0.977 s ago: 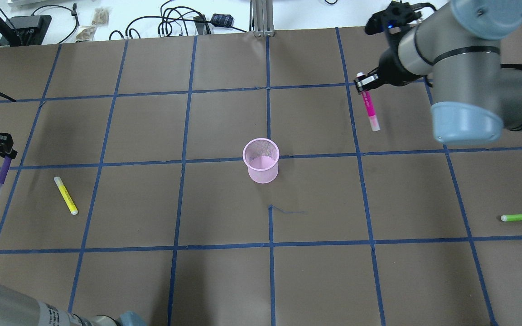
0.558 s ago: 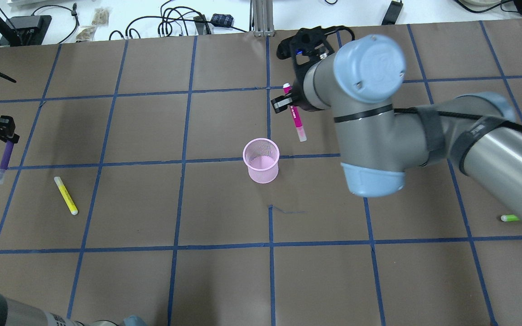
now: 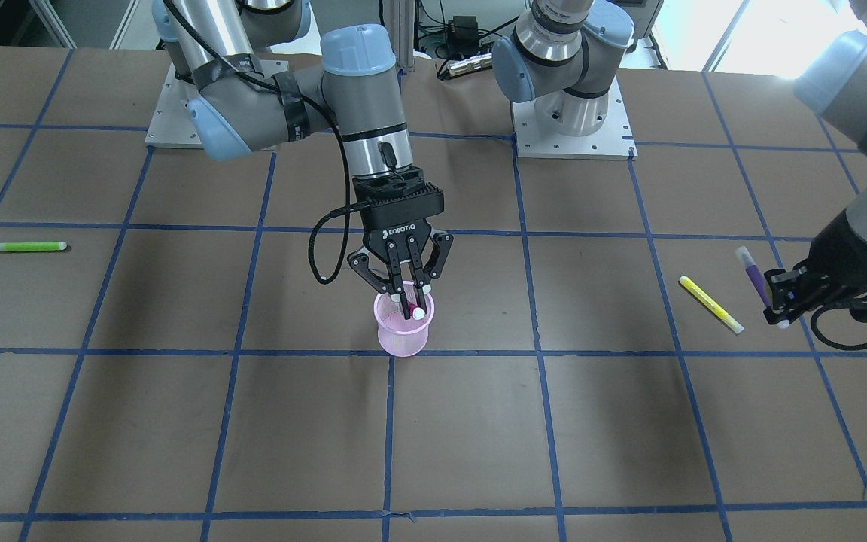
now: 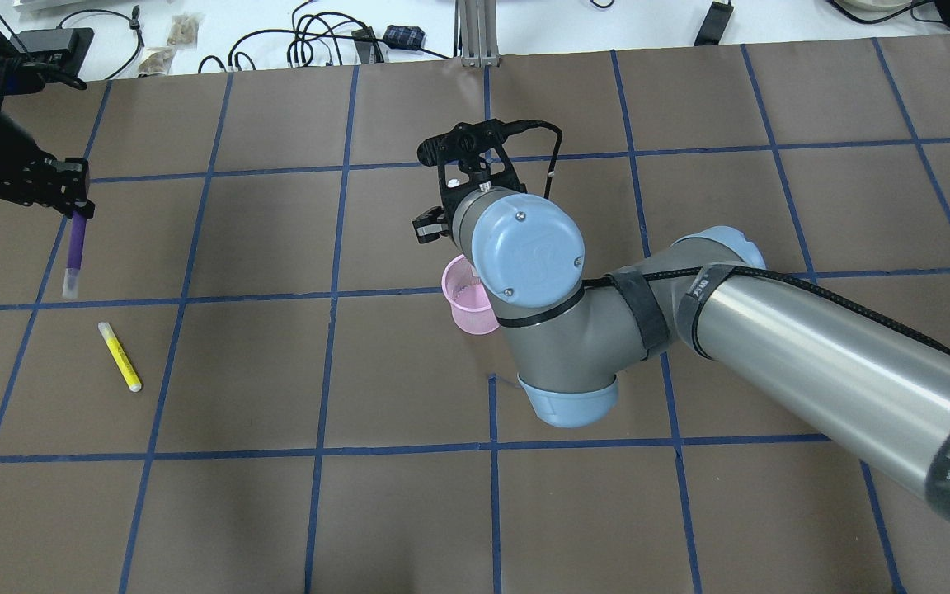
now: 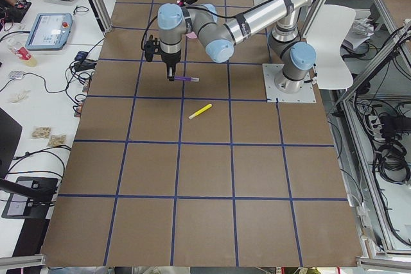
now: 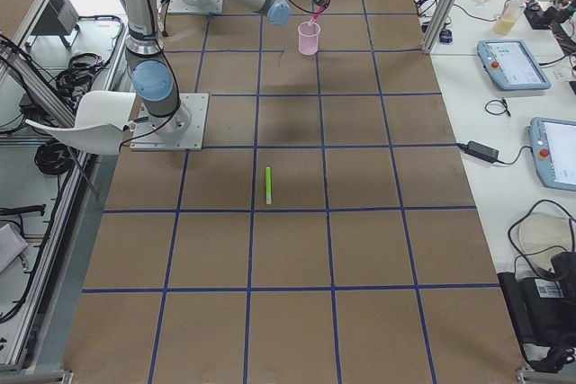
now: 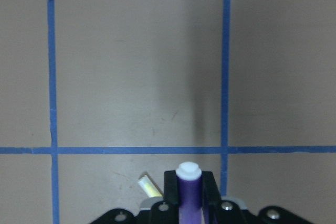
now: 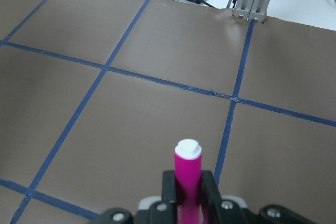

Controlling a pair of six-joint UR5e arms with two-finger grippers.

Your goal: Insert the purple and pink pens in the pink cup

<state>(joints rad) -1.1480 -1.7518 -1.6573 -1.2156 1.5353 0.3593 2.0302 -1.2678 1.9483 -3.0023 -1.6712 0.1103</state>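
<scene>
The pink mesh cup (image 3: 402,336) stands near the table's middle; the right arm partly covers it in the overhead view (image 4: 458,290). My right gripper (image 3: 409,295) hangs right above it, shut on the pink pen (image 3: 413,308), whose lower white end sits at the cup's mouth. The right wrist view shows that pen (image 8: 188,167) between the fingers. My left gripper (image 4: 71,196) is far to the left, shut on the purple pen (image 4: 74,254), which hangs above the table. The purple pen also shows in the left wrist view (image 7: 189,188).
A yellow pen (image 4: 119,356) lies on the table below the left gripper. A green pen (image 3: 25,246) lies far out on the robot's right side. Cables and boxes (image 4: 318,41) sit beyond the table's far edge.
My right arm has swung left with the pink pen, from the far right to over the cup. My left gripper has moved farther away and rightward with the purple pen.
</scene>
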